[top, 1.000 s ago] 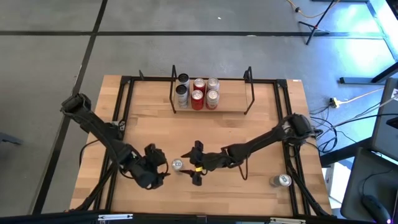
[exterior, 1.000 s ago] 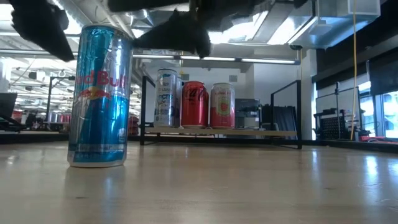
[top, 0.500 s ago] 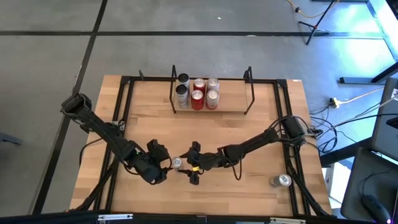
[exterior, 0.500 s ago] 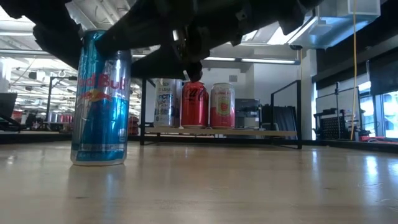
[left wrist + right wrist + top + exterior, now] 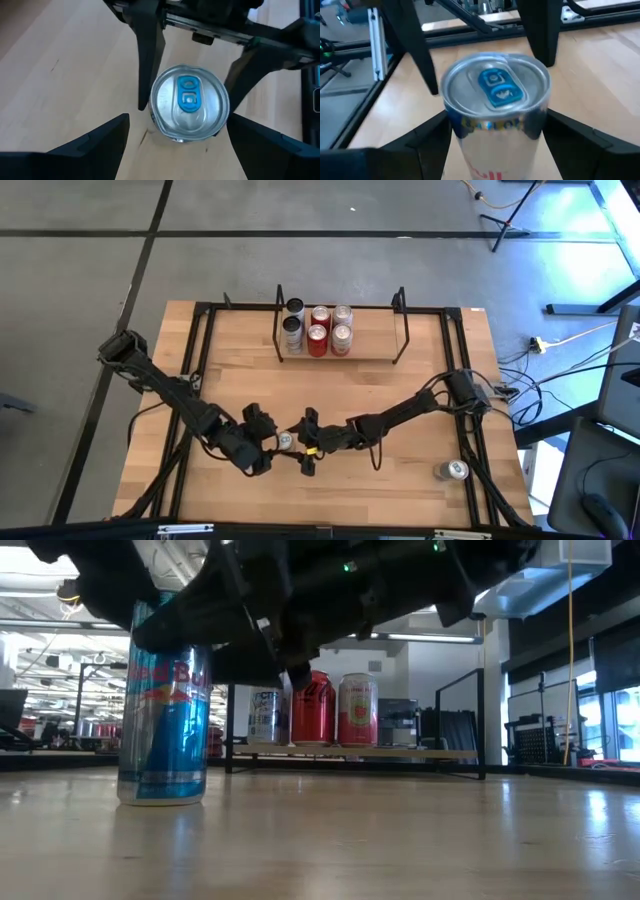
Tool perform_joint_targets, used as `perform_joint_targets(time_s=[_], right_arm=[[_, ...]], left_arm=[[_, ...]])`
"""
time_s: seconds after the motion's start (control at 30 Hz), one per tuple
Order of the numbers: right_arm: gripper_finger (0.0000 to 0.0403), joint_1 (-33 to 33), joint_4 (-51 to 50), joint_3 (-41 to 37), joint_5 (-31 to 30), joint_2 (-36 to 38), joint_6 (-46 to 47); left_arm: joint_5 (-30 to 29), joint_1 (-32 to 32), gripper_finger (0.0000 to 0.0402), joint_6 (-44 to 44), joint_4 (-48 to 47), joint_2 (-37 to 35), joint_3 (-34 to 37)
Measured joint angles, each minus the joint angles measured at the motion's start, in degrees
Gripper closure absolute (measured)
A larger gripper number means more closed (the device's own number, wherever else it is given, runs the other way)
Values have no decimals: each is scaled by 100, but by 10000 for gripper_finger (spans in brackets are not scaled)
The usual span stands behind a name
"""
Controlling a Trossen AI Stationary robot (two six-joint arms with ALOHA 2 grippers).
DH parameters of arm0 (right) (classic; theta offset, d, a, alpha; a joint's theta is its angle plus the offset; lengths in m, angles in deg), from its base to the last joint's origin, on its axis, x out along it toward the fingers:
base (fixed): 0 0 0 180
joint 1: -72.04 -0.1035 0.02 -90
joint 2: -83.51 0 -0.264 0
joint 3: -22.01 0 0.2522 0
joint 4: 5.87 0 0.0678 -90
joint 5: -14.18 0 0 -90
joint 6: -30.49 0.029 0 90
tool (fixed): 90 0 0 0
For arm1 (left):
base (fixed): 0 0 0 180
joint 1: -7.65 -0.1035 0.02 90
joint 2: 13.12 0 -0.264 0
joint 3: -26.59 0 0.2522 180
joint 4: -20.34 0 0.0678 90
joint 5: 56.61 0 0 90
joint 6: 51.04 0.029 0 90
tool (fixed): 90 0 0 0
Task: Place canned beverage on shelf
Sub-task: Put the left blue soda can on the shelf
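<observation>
desk (image 5: pixel 420 390): the light wooden desk with black rails along its sides is carrying everything; both dark arms are reaching to its near middle.
change: over the last second both arms have been drawing in, left from the left, right from the right, until the two hands are flanking one can.
meaning: judging by this, the pickup is only just beginning; the can is standing on the desk, well apart from the shelf, not yet lifted.
shelf (image 5: pixel 340 356): the small low rack with a light wood board and thin black metal uprights is sitting at the far middle of the desk.
shelf contents: six cans are standing at its left end in two rows, two silver-and-dark ones (image 5: pixel 293 325) leftmost, red ones (image 5: pixel 318 337) beside them; the right part of the board is lying bare.
blue can (image 5: pixel 286 442): the tall blue-and-silver beverage can with a blue tab is standing upright on the desk, between the two hands.
left hand (image 5: pixel 175 135): its fingers are standing spread either side of the can, not pinching it.
right hand (image 5: pixel 492 125): its fingers are likewise spread around the can, gaps showing on both sides.
spare can (image 5: pixel 451 470): a silver can is waiting near the desk's near right corner.
</observation>
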Motion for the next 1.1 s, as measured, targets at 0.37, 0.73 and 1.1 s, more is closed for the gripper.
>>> perform_joint_targets(time_s=[0.37,0.73,1.1], right_arm=[[210,96,34,-1,-13,-56,24],[229,460,-660,-6,117,887,-146],[229,1448,-3181,5,198,3576,-1244]], left_arm=[[134,-15,79,141,-17,-106,-135],[-311,-190,79,446,-701,-1709,-598],[-1722,-905,79,880,-1335,-2975,-601]])
